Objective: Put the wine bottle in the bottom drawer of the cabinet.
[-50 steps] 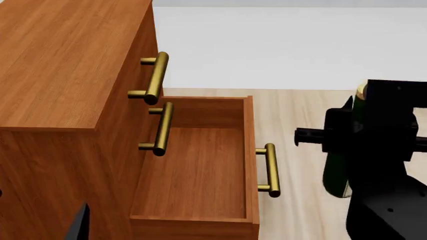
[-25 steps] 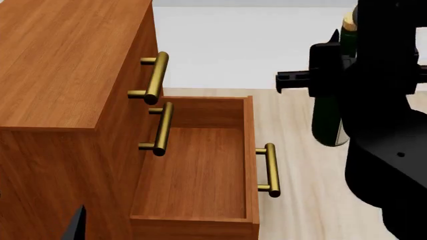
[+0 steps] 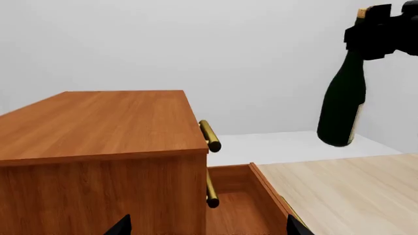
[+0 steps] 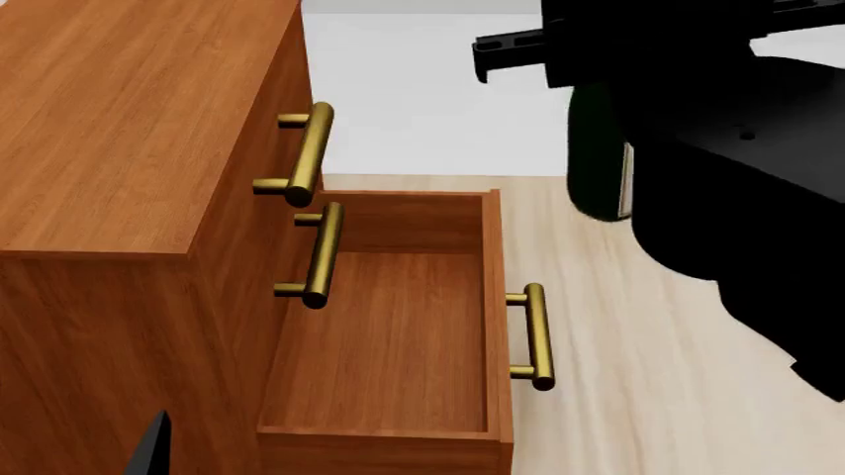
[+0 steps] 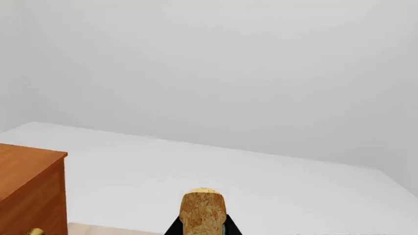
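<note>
Our right gripper (image 3: 380, 30) clamps the dark green glass wine bottle (image 3: 341, 105) by its neck, at two o'clock from the open reddish-brown wooden bottom drawer (image 4: 396, 341); swinging, it could strike the drawer's front edge. Our left gripper's jaws are open.

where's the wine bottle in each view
Left wrist view: wine bottle hangs upper right, neck held by the right gripper.
Head view: dark body with label edge upper right, mostly behind the arm.
Right wrist view: only the cork, bottom centre.
Shared landmark: the cabinet.
</note>
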`<state>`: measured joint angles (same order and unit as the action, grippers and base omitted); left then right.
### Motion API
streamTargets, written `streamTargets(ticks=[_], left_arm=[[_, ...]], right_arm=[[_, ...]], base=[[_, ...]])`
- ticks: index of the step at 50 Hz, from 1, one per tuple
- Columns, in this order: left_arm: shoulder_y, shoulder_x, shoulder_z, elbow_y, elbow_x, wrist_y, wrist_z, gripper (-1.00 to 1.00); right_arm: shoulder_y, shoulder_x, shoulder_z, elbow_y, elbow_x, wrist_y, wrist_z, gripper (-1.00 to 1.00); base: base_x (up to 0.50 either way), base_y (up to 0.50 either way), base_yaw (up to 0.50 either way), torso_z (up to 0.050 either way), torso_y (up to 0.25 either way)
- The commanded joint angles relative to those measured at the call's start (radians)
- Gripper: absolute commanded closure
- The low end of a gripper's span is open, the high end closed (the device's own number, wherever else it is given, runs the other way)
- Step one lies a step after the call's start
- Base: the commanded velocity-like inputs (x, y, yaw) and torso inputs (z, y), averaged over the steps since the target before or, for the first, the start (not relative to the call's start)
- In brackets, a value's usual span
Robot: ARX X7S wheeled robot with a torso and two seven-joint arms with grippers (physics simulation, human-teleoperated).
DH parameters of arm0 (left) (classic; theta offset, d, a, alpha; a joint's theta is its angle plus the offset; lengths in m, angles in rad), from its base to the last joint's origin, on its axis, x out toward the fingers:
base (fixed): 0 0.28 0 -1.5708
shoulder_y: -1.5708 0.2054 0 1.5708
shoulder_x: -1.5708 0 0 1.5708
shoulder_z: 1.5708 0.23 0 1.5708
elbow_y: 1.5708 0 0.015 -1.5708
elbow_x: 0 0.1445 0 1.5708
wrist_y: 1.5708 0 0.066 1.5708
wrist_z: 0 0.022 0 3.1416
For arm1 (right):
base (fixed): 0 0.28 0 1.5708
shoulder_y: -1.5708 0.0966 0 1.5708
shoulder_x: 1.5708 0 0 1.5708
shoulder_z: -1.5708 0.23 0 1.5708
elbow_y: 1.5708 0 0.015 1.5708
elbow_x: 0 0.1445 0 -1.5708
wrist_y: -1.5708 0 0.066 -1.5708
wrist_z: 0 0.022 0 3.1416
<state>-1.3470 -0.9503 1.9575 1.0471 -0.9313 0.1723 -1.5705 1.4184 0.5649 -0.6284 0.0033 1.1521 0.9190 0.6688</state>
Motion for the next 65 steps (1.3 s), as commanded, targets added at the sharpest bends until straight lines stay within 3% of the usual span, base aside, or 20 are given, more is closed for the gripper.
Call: streamTargets(ticks=[1,24,36,65], left_arm=[[0.012,-0.006,0.009,0.000,0.020,0.010,0.000,-1.00],[0.027,-0.021,0.031,0.000,0.050,0.029,0.000,-1.00],[-0.011,-0.048,0.126,0.000,0.111,0.090,0.000,-1.00],[0.035,-0.061,0.083,0.000,0.111,0.086,0.000,-1.00]], right_arm=[[0.069,-0.076,-0.005,0.066,-0.007,0.044,-0.004,1.00],[0.158,-0.204,-0.025,0.271,0.007,0.091,0.000,1.00],[0.178,-0.243,-0.018,0.315,0.044,0.117,-0.009,1.00],[0.188,-0.309,-0.024,0.401,0.093,0.139,-0.060,1.00]], base=[[0.00,0.00,0.00,0.000,0.000],[0.00,0.00,0.00,0.000,0.001],[0.00,0.00,0.00,0.001,0.001],[0.00,0.00,0.00,0.000,0.001]])
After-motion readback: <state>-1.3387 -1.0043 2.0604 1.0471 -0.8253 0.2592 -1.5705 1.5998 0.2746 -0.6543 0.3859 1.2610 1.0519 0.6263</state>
